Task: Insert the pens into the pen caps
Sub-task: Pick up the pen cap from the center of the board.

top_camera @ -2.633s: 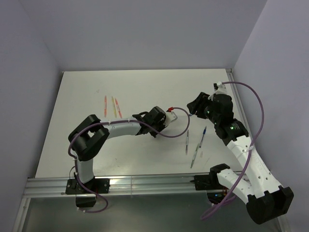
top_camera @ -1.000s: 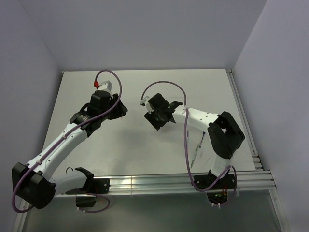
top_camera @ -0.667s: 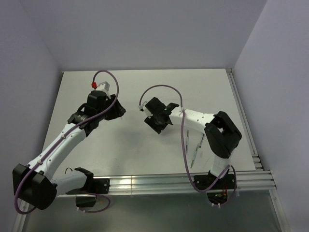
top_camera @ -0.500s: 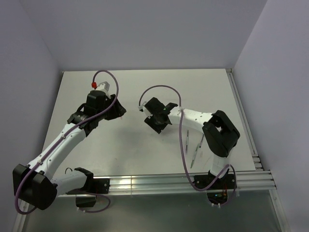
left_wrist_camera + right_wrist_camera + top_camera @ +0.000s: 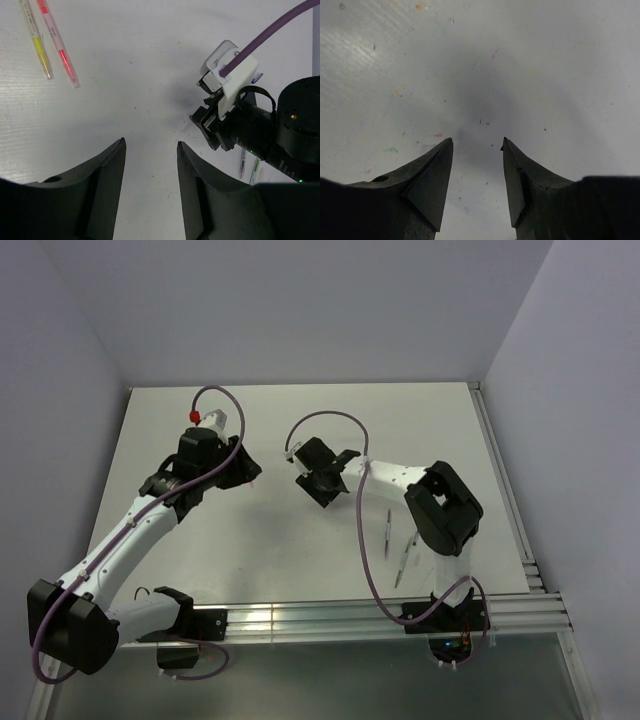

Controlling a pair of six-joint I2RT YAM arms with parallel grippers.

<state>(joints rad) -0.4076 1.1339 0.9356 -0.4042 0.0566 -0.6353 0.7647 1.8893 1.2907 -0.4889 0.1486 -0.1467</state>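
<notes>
A yellow pen (image 5: 37, 44) and a pink-red pen (image 5: 58, 44) lie side by side at the top left of the left wrist view. Three more pens (image 5: 388, 533) (image 5: 404, 562) lie on the table by my right arm's elbow; the left wrist view catches among them a dark one (image 5: 242, 167) and a green one (image 5: 256, 172). My left gripper (image 5: 151, 145) (image 5: 241, 469) is open over bare table. My right gripper (image 5: 477, 141) (image 5: 318, 478) is open too, low over the bare middle of the table, facing the left one. No pen caps show in any view.
The white table (image 5: 300, 540) is walled at the back and on both sides. An aluminium rail (image 5: 300, 620) runs along its near edge. Purple cables (image 5: 362, 530) loop off both wrists. The right arm's folded elbow (image 5: 445, 510) stands by the right-hand pens.
Earlier the left gripper swung from the table's middle to the left and the right came to the middle. Over the last second the right gripper slid slightly left.
</notes>
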